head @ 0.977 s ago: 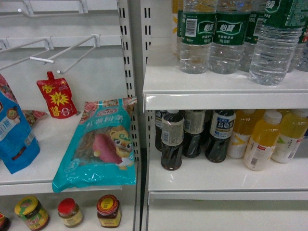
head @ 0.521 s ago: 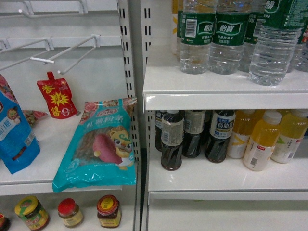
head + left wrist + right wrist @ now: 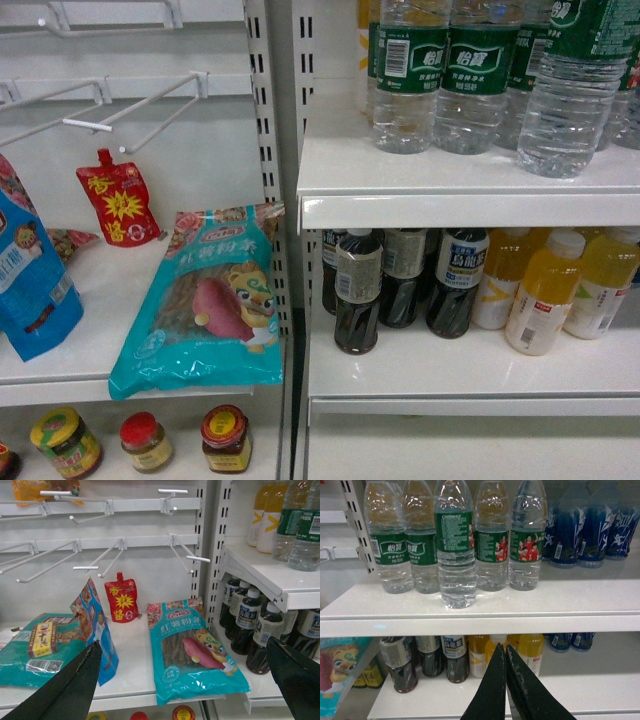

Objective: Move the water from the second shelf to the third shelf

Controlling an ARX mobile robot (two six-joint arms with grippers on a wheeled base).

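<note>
1. Your right pincer is showing in the right wrist view with its two dark fingers pressed together, tips meeting; it is gripping nothing and touching nothing.
2. Your left pincer is standing wide open in the left wrist view, one finger at the lower left edge and the other at the lower right; nothing is lying between them.
3. Neither pincer is appearing in the head view.
4. The water is standing upright on the upper shelf, at the front of a row of like bottles and nearest the shelf's edge; in the head view it is sitting at the far right.
5. The right pincer is hovering below that shelf's edge, apart from the bottle.
6. On the shelf beneath, dark drink bottles are standing beside yellow juice bottles.
7. In the left bay, a teal noodle packet is lying flat near a red pouch.
</note>
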